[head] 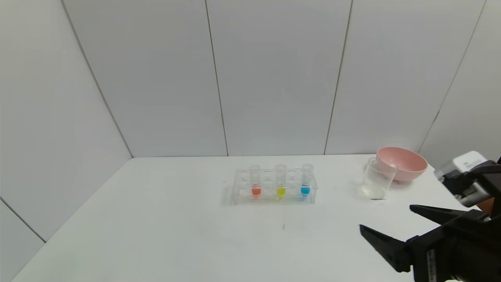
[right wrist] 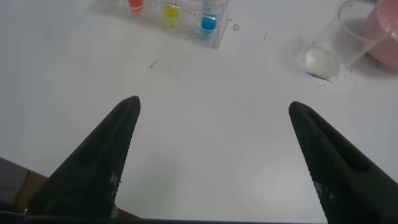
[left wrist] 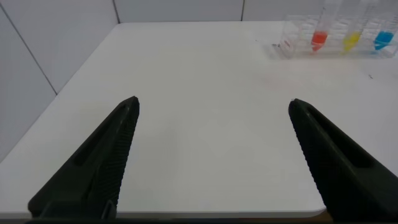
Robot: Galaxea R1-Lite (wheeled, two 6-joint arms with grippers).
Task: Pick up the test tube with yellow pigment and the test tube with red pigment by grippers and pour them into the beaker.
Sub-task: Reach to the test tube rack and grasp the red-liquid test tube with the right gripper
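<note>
The test tube with red pigment (head: 255, 182) and the test tube with yellow pigment (head: 280, 181) stand upright in a clear rack (head: 238, 196) mid-table. Both also show in the left wrist view, red (left wrist: 319, 38) and yellow (left wrist: 352, 40), and in the right wrist view, red (right wrist: 135, 4) and yellow (right wrist: 171, 10). The clear beaker (head: 376, 178) stands to the rack's right and shows in the right wrist view (right wrist: 339, 43). My right gripper (head: 386, 217) is open and empty near the table's front right (right wrist: 213, 102). My left gripper (left wrist: 213, 102) is open and empty over the table's front left, outside the head view.
A tube with blue liquid (head: 306, 180) stands at the rack's right end. A pink bowl (head: 403, 162) sits just behind the beaker, touching it. White wall panels close in the back and left. The table's front edge lies under both grippers.
</note>
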